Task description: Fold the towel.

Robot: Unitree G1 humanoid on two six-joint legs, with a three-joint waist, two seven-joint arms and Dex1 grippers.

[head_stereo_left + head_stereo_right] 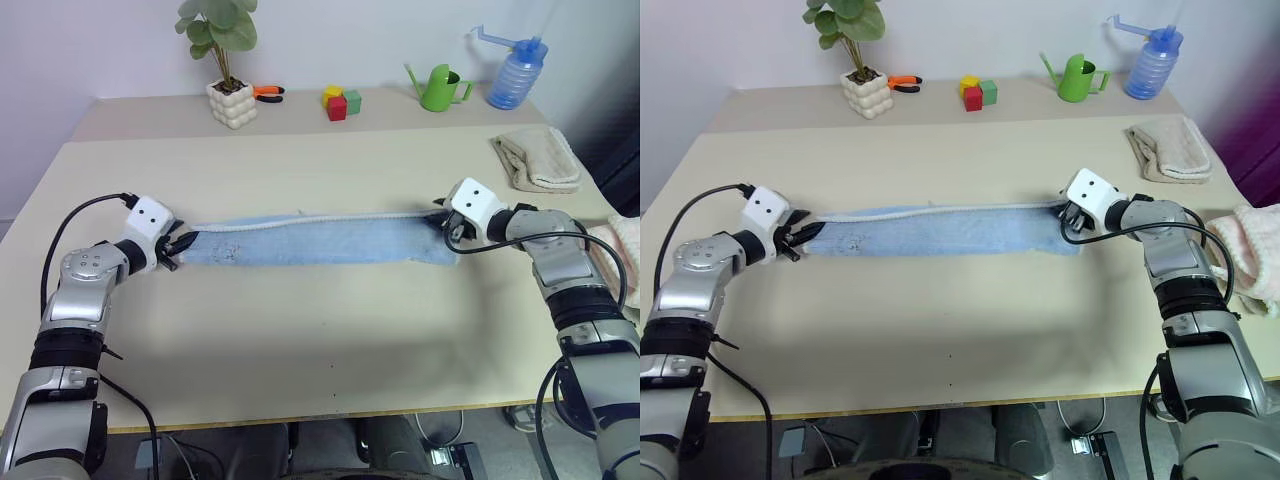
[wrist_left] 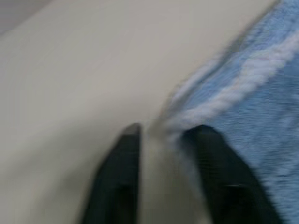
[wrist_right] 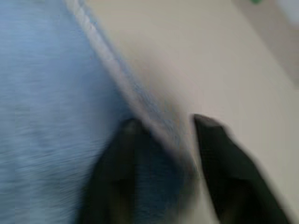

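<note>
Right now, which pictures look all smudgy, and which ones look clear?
Both wrist views are smeared: the left tool and the right tool show soft black fingers over a fuzzy towel. Both eye views are clear, with soft shadows under the arms on the table.

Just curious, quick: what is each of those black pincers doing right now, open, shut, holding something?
Left end effector: open, at the towel's end.
Right end effector: open, astride the towel's edge at the other end.

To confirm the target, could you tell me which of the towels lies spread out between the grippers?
The light blue towel, a long strip mid-table; the beige towel and pink towel sit bunched at the right.
</note>
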